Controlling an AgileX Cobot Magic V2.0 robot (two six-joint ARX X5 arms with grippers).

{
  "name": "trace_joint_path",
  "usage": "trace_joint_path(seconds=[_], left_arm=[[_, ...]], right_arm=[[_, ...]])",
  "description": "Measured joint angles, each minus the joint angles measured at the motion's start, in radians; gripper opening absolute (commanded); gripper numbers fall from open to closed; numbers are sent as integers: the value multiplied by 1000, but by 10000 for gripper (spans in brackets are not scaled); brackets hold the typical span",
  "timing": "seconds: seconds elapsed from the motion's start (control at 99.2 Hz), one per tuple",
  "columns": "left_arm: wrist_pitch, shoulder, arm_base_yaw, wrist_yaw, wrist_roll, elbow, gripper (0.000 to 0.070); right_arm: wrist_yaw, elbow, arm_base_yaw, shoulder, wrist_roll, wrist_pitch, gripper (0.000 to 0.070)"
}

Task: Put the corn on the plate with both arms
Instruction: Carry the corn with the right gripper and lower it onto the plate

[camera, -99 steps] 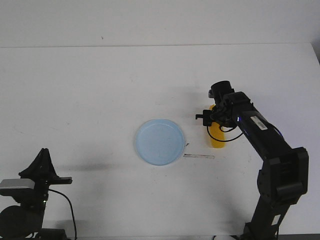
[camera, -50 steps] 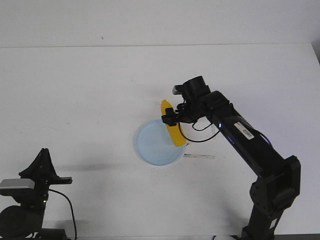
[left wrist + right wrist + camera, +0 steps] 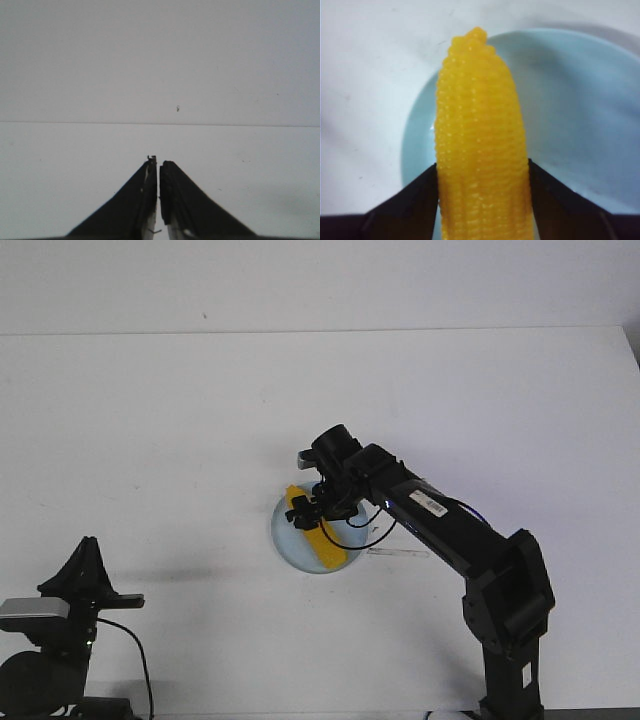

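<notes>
1. Corn (image 3: 312,531) was seen clamped between the jaws of the right gripper (image 3: 318,512), which was held over the plate (image 3: 285,540) in the front view.
2. The cob was shown lying at a slant across the plate, its tip near the far-left rim and its other end toward the near-right rim (whether it was touching the plate's floor could not be told from above).
3. In the right wrist view, the corn (image 3: 480,145) was gripped on both flanks by the black fingers (image 3: 412,202), with the tapered tip pointing past the plate's rim (image 3: 415,130) and most of its length over the pale blue dish.
4. The left gripper (image 3: 158,195) was seen with its jaws pressed nearly together and nothing held; only bare white table (image 3: 75,150) was faced by it.
5. The left arm (image 3: 70,605) was parked at the near-left corner, well apart from the plate.
6. Carrying was judged to be essentially done, since the corn had been brought over its target.
7. Lowering (if any gap was left), opening the right jaws and withdrawing the arm were judged to be what was left.
</notes>
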Motion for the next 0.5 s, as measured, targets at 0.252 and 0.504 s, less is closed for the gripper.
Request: trace_joint_path(seconds=[0.252,0.504], left_arm=[[0,0,0,0,0,0,1],[0,0,0,0,0,0,2]], right_arm=[[24,0,-1,0,0,0,394],[32,3,-15,-57,0,3,493]])
